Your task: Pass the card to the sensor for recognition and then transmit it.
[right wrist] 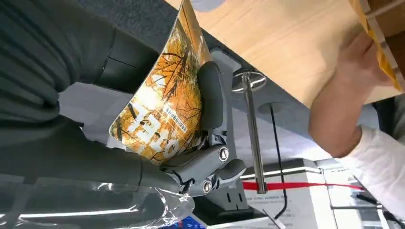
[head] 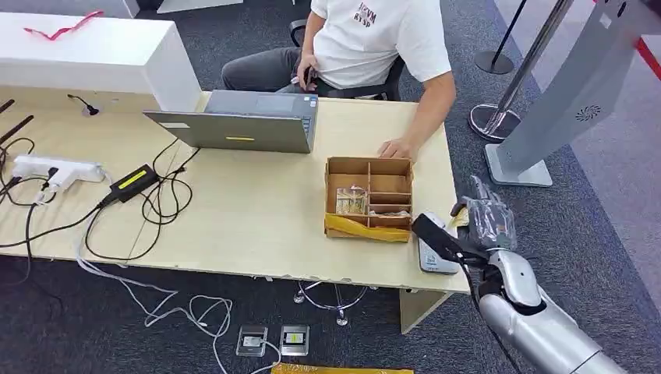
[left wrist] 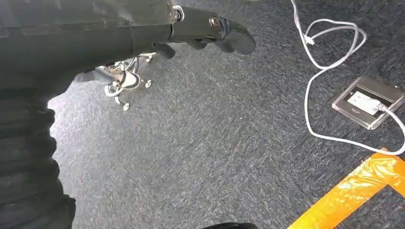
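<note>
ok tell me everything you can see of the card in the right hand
The card is a thin, glossy, bowed card printed with orange-yellow autumn trees and large white lettering. The right hand grips it, a grey thumb pressed on its printed face and dark fingers behind. It is off the table, near the table's edge, and one end is hidden in the hand.

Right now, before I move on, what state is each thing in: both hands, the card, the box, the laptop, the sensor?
right hand: grips the card
card: held, bowed, off the table
left hand: holds nothing, hangs over the carpet
cardboard box: open-topped, on the table, cards in one compartment
laptop: lid open
sensor: on the table edge, below the right hand
person's hand: rests by the box
</note>
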Controlling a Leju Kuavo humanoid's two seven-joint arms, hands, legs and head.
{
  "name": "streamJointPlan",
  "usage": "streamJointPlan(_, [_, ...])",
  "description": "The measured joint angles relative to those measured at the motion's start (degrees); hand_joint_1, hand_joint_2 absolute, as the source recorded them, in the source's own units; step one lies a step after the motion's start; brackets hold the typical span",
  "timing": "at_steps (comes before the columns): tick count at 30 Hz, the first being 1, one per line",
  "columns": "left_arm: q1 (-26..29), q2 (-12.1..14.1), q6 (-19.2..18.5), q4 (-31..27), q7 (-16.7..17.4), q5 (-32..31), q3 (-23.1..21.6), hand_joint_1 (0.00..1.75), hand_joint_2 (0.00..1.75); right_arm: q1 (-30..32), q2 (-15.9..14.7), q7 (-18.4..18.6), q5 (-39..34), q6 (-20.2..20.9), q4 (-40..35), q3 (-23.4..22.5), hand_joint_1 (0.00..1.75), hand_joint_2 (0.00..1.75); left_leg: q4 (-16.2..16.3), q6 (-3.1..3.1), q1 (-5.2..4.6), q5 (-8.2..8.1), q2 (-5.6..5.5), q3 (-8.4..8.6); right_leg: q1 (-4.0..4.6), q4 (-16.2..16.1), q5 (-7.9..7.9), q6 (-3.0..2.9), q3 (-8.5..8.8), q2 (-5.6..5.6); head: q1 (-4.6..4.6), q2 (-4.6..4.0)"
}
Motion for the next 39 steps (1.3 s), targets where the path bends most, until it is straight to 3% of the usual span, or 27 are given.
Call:
streamJointPlan(16, [0.2,-0.2,0.0,0.0,1.1,-1.0,0.3,0.0,1.75,3.1,2.8,-3.1,-1.5,0.3,4.6,-0.1,1.75,1.75,0.0,0.0,0.0,0.0,0.02,0.01,0.0,0.0,0.0,0.0,0.0,0.05,0.0,0.0])
streamJointPlan(39, [0.2,0.1,0.0,-1.0,2.9,0.1,-0.5,0.0,1.75,6.5,3.2,-2.8,-1.6,-0.3,6.7,-2.9,1.75,1.75,0.0,0.0,0.0,0.0,0.14,0.07,0.0,0.0,0.0,0.0,0.0,0.13,0.0,0.0])
